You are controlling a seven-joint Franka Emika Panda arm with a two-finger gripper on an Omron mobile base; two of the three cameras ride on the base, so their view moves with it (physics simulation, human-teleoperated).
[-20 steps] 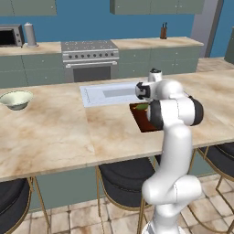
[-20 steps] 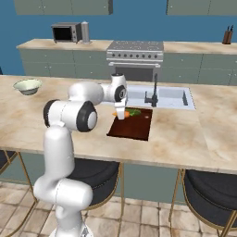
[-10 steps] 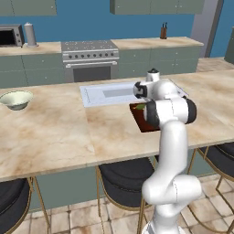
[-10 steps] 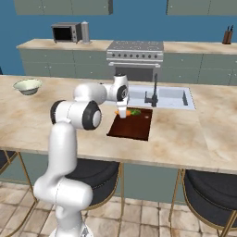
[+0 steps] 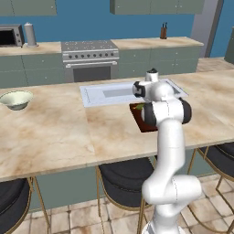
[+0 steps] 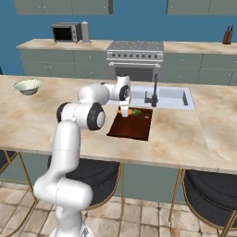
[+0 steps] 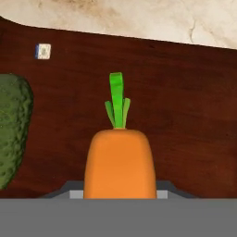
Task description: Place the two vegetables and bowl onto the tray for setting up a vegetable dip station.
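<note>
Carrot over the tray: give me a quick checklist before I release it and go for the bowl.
1. Carrot above the tray: ok.
2. Gripper shut on carrot: ok, the carrot sits between the finger tips in the hand view.
3. Carrot touching tray surface: cannot tell.
4. Cucumber already on tray, apart from carrot: ok.
5. Bowl on tray: not ok, it stands far off on the counter.

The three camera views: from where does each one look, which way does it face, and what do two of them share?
Left base view: behind the arm's left, facing over the counter at the tray; arm lower right.
Right base view: behind its right, same tray, carrot; arm lower left.
Hand view: on the hand, facing down at carrot, cucumber.
Both base views share the bowl.
</note>
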